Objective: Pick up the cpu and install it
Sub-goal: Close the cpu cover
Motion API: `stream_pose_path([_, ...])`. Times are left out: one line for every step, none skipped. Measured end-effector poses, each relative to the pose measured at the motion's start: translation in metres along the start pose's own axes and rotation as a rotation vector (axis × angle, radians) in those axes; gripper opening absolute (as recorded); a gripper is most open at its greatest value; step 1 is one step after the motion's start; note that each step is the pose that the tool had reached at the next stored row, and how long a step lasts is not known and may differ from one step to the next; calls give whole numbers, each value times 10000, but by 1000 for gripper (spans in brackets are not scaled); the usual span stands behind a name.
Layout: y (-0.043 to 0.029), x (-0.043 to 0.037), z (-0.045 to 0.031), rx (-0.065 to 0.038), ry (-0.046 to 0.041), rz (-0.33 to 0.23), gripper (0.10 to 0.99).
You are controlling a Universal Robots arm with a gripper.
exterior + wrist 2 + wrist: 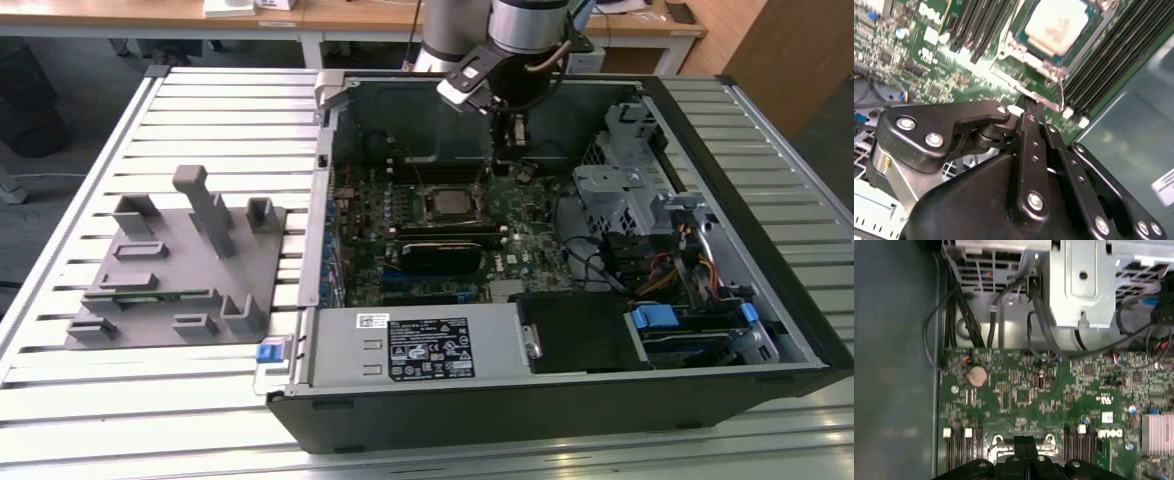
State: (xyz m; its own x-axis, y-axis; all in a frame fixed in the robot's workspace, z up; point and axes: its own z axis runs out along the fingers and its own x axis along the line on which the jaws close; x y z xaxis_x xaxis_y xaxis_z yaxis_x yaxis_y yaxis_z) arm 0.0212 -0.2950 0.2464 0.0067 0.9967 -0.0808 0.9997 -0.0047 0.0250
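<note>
The cpu, a pale silver square, lies flat in the motherboard socket inside the open computer case. In the second wrist view the cpu sits inside a metal socket frame. My gripper hangs just beyond the socket, toward the case's far wall. Its black fingers are pressed together with nothing between them. The gripper tips touch or nearly touch the frame's edge, beside a thin metal lever. In the first wrist view the gripper points down at the same frame edge.
Grey plastic fixture blocks stand on the slatted table at the exterior view's left. Inside the case are a metal drive cage, a power supply, memory slots, black cables and a finned heat sink.
</note>
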Motion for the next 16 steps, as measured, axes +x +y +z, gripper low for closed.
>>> stream_pose_path([-21,1,7,0,0,0,122])
stream_pose_path([-40,1,14,1,-2,1,122])
stream_pose_path([-62,2,22,1,-3,0,122])
stream_pose_path([-87,2,30,1,-3,-1,122])
stream_pose_path([-116,2,37,0,-3,-1,122])
stream_pose_path([-149,3,45,1,-2,0,122])
stream_pose_path([-180,3,54,1,-3,-1,122])
stream_pose_path([-207,4,64,1,-2,0,122])
stream_pose_path([-232,5,75,1,-2,0,122])
stream_pose_path([-258,6,87,1,-3,0,122])
stream_pose_path([-286,6,99,0,-3,-1,122])
stream_pose_path([-318,7,110,1,-4,0,122])
stream_pose_path([-353,8,121,1,-5,-1,122])
stream_pose_path([-393,9,131,1,-4,-1,122])
stream_pose_path([-441,9,141,1,-4,-1,122])
stream_pose_path([-482,10,150,1,-4,-1,122])
